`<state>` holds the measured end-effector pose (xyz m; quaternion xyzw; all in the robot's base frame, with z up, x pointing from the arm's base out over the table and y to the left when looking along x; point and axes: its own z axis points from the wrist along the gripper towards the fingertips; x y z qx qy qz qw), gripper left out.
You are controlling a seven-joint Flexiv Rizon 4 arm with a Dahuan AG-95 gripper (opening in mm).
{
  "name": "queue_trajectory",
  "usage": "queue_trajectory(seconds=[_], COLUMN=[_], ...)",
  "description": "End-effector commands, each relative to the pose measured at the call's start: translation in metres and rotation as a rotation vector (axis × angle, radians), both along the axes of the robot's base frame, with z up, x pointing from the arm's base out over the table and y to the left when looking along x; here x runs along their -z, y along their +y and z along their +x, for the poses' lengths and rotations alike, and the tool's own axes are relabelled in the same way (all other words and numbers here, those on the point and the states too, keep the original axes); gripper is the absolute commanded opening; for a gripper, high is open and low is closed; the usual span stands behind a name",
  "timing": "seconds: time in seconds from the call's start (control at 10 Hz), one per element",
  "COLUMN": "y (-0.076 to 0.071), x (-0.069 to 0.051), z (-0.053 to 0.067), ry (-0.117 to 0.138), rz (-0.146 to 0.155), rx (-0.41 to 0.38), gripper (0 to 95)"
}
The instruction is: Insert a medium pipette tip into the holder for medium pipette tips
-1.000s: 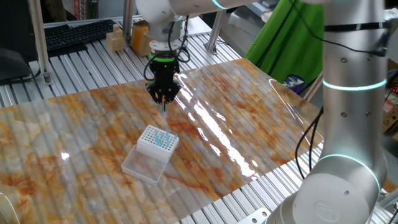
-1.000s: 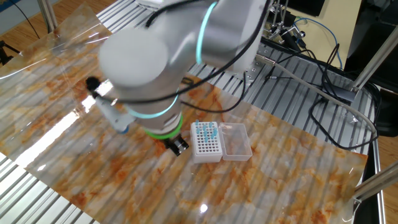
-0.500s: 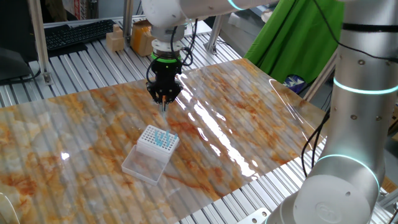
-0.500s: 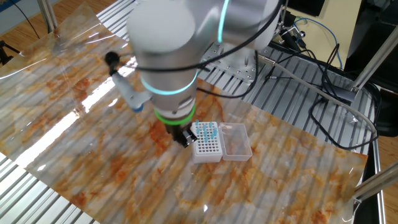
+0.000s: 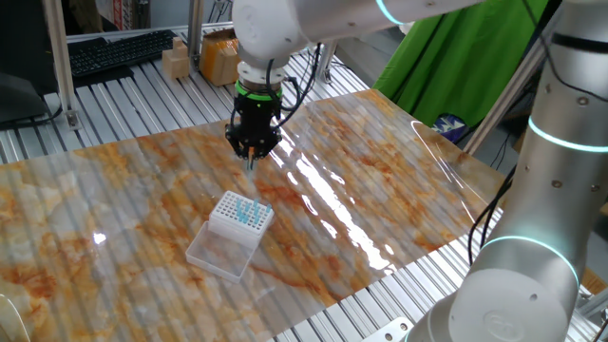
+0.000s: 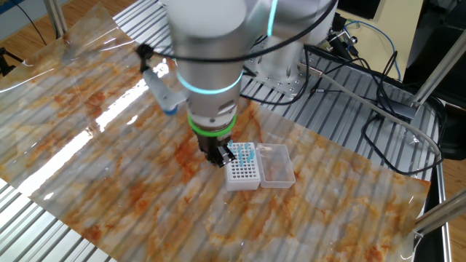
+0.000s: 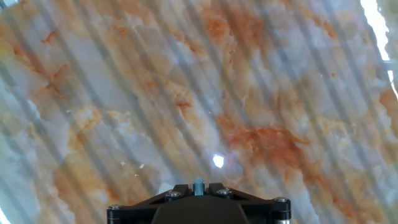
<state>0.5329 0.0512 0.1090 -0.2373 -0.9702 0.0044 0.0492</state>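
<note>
My gripper is shut on a pale-blue medium pipette tip that hangs point down between the fingers. In the hand view the tip shows end-on between the closed jaws. The holder, a small white rack with a hole grid, several blue tips in it and a clear tray attached, sits on the table below and in front of the gripper. In the other fixed view the gripper hangs just left of the holder, above the table. The holder is out of the hand view.
The marbled table sheet has a bright glare strip to the right of the holder. Metal slats lie behind the sheet. A keyboard and cardboard boxes lie at the back. Cables run behind the table.
The arm has turned slightly and the gripper has shifted a little toward the holder, still holding the tip. The holder has not moved.
</note>
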Motion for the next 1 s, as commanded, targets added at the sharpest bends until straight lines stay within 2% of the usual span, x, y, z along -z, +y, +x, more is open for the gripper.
queue_trajectory(seconds=[0.1, 0.2, 0.6, 1.0], y=[0.0036, 0.0043, 0.0051, 0.0073], x=[-0.0043, -0.0058, -0.0078, -0.0081], z=[-0.0017, -0.0019, -0.0017, -0.0025], ry=[-0.034, -0.046, -0.120, -0.161], rz=[-0.004, -0.006, -0.012, -0.014], rx=[0.020, 0.019, 0.021, 0.029], gripper=[0.0, 0.0, 0.0, 0.0])
